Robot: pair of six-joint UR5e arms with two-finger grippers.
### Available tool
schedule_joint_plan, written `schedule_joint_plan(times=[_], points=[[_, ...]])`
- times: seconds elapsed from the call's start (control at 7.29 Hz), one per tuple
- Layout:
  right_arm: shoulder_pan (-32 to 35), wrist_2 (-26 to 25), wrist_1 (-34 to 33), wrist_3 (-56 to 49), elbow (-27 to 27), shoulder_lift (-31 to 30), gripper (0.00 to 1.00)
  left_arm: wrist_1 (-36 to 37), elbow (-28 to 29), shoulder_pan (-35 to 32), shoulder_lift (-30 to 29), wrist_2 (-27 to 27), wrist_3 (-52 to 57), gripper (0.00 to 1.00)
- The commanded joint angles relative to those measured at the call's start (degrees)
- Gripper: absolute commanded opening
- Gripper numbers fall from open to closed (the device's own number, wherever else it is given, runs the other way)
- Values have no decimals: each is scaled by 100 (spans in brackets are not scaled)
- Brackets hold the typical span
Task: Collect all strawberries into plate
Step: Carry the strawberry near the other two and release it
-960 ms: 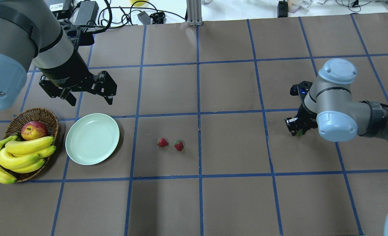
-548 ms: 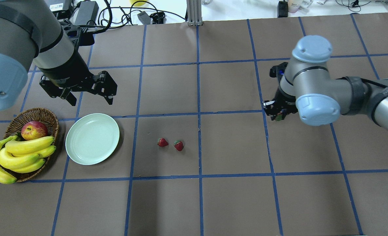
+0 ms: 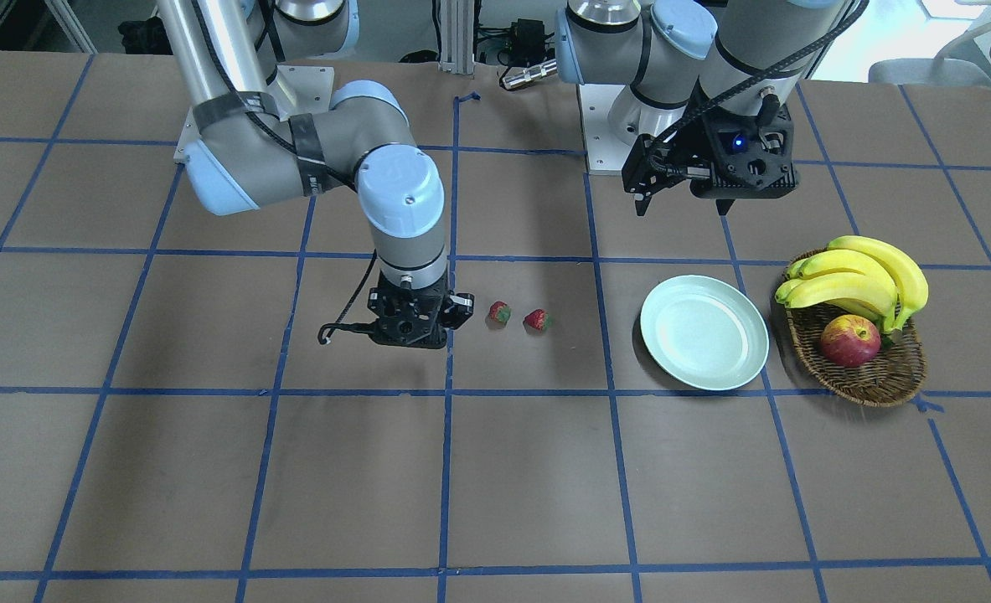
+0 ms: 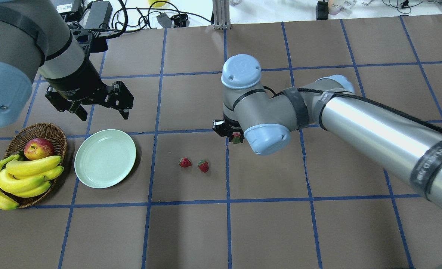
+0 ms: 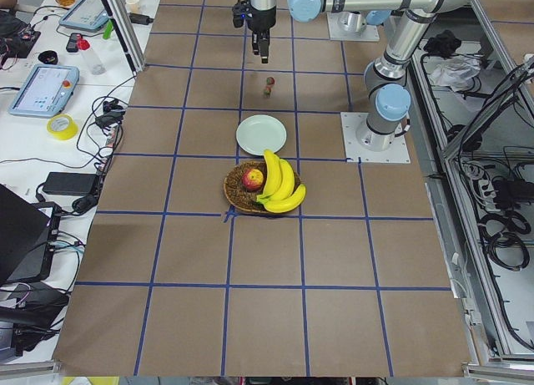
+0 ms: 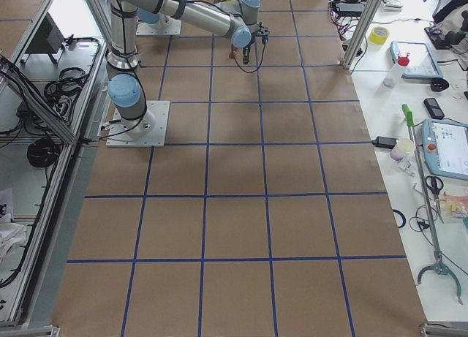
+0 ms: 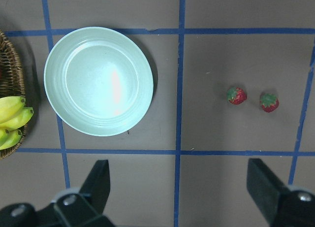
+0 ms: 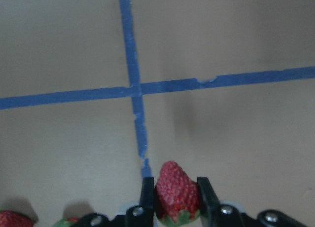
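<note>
Two small red strawberries [image 4: 185,162] [image 4: 203,166] lie side by side on the brown table, right of the pale green plate [image 4: 105,158], which holds nothing. A third strawberry [image 8: 176,192] is pinched between the fingers of my right gripper [image 4: 236,138], which hangs above the table just up and right of the lying pair. My left gripper [image 4: 103,111] hovers open beyond the plate; its wrist view shows the plate [image 7: 98,81] and both lying strawberries [image 7: 236,95] [image 7: 269,102] below it.
A wicker basket [image 4: 48,129] with bananas [image 4: 26,175] and an apple [image 4: 38,148] stands left of the plate, almost touching it. Cables and power bricks [image 4: 97,13] lie along the far table edge. Blue tape lines grid the table.
My right arm has swept left from the table's right side to the middle, carrying the strawberry. The left arm, plate and two lying strawberries have stayed put.
</note>
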Motion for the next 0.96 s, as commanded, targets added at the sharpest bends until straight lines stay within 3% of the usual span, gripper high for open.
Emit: schedule_joint_plan(times=[0.0,0.41,0.55,0.69,0.82], points=[[408,35,-424,779,-110,411,0,115,-51,-5,5,-7,-35,100],[558,36,-600,1037,-223,596,0,116,-77,-5,14,-7,-53,100],[549,44,-600,1063,-241,579,6,90,-86,-5,5,28,-9,100],[549,44,-600,1072,-241,561,49,81,-86,-5,-29,72,9,100],[549,44,-592,1125,-233,544,99,116,-69,12,-38,594,9,100]])
